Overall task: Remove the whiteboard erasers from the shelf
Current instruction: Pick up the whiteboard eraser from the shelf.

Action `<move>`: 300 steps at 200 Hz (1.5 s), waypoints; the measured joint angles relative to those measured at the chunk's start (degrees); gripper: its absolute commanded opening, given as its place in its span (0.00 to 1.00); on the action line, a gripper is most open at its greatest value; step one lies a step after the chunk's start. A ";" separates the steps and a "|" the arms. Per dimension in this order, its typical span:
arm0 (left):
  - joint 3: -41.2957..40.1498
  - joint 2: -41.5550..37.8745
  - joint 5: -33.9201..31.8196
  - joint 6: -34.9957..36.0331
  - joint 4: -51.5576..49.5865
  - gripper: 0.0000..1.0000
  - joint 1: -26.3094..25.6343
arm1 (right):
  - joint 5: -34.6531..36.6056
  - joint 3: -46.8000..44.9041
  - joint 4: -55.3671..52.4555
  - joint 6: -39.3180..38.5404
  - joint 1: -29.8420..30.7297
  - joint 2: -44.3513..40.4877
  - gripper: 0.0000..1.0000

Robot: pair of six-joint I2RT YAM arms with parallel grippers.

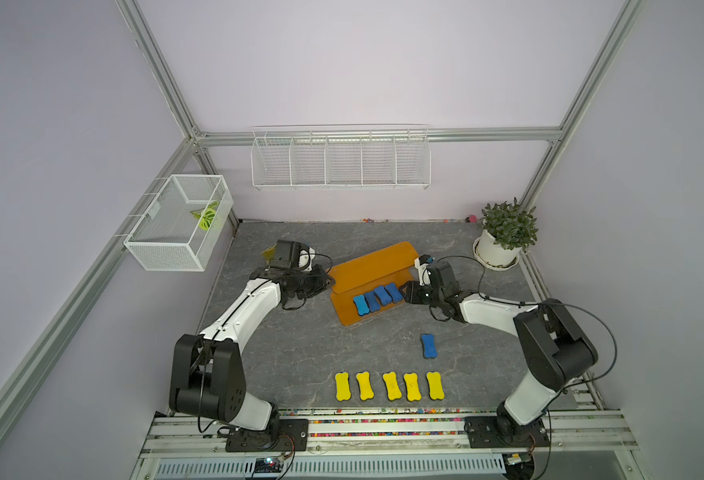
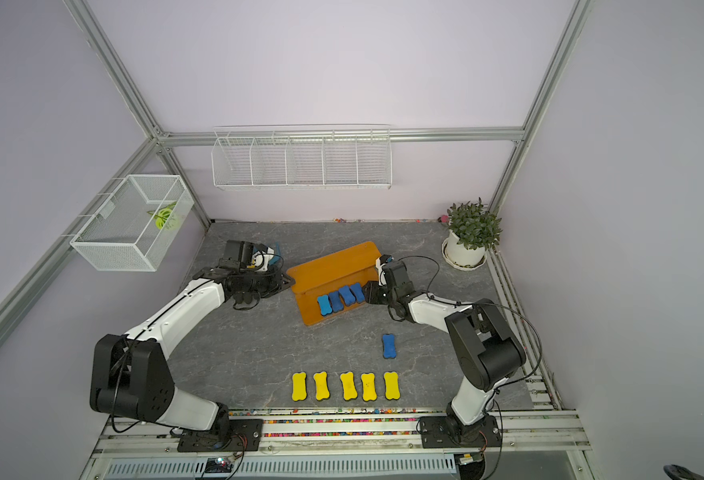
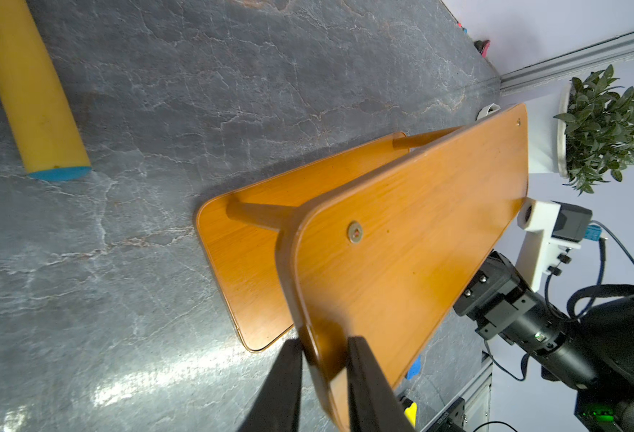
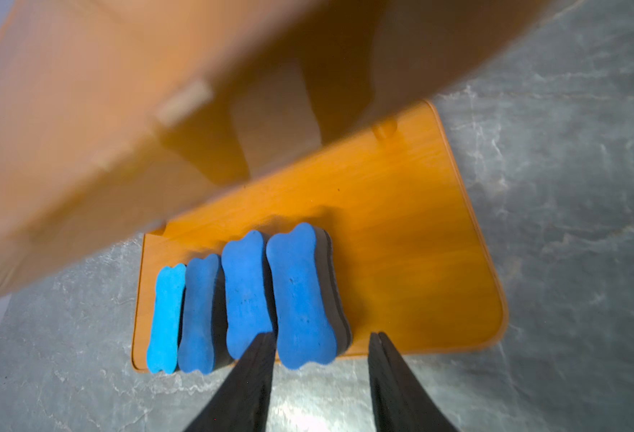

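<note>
My left fingers (image 3: 285, 381) are clenched on the rim of the shelf's (image 1: 379, 259) upper board, one finger on each face. The shelf stands on the tabletop (image 1: 300, 353), and four blue erasers (image 1: 382, 295) lie side by side on its lower board. My right fingers (image 4: 248, 381) are released and straddle the end eraser (image 4: 304, 299), one between it and its neighbour, the other clear of it. A fifth blue eraser (image 1: 428, 345) lies on the tabletop, apart from the shelf. Five yellow erasers (image 1: 391, 385) lie in a row near the front edge.
</note>
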 measured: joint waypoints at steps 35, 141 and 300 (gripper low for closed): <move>0.00 -0.02 -0.07 0.09 0.00 0.25 0.00 | -0.96 -4.31 8.31 0.04 0.00 0.59 0.45; 0.00 -0.02 0.02 0.09 0.02 0.26 0.00 | -1.22 -10.25 21.20 4.07 0.00 3.26 0.42; 0.00 -0.02 -0.07 0.63 0.00 0.31 0.00 | -2.60 -9.03 24.65 5.99 0.11 7.52 0.25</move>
